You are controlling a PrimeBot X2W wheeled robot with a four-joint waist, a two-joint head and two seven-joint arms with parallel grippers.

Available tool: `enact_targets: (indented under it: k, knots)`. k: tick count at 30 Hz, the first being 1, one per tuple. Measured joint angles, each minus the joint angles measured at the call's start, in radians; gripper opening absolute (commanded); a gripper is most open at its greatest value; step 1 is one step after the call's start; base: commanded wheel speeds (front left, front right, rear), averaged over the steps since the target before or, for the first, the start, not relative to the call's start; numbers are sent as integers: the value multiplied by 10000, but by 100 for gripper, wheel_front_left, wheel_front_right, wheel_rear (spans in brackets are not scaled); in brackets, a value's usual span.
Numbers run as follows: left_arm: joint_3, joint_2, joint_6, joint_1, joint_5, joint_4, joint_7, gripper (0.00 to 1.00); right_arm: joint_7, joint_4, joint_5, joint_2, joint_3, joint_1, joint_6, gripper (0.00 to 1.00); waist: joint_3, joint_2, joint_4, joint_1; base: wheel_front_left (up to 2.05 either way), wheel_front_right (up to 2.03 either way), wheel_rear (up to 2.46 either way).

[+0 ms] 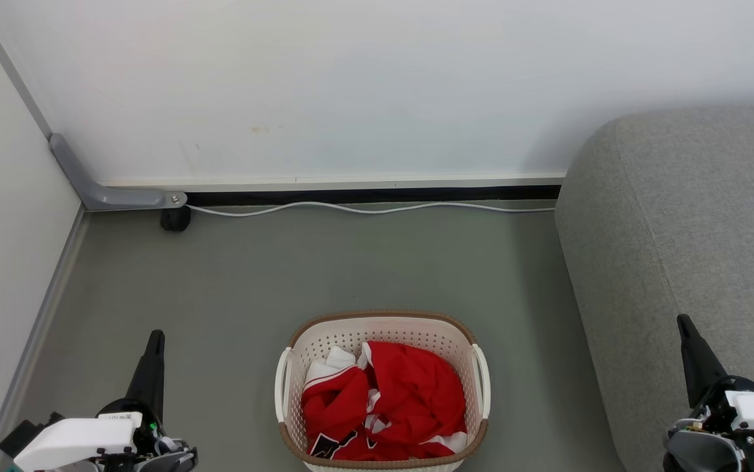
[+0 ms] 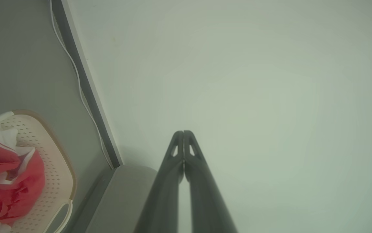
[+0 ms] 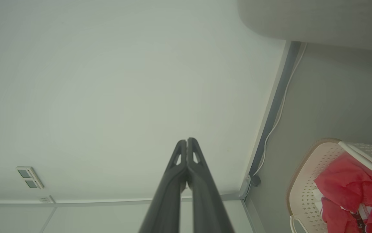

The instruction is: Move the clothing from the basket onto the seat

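Observation:
Red clothing (image 1: 390,403) with white trim lies bunched inside the cream basket (image 1: 383,324), which stands on the grey floor at the bottom centre of the head view. Black-and-white lettering shows at the pile's front left. The grey seat (image 1: 692,236) fills the right side, just right of the basket. My left gripper (image 1: 155,337) is shut and empty, well left of the basket; its fingertips (image 2: 183,133) touch each other. Over the seat's front my right gripper (image 1: 684,321) is also shut and empty, fingers (image 3: 187,141) pressed together. The wrist views catch the basket (image 2: 55,181) (image 3: 305,194) and clothing (image 2: 8,181) (image 3: 351,184) at their edges.
A white wall runs along the back, with a white cable (image 1: 364,208) on the floor at its base. A grey bracket (image 1: 111,195) with a black caster (image 1: 175,219) sits in the left corner, where a side panel meets the wall.

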Motion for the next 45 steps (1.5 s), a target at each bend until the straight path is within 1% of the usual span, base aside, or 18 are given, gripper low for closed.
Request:
enact_targets:
  k: [45]
  knots:
    - [0,0,0,0,0,0,0,0,0,0,0,0,0,0,0,0,0,0,0,0,0,0,0]
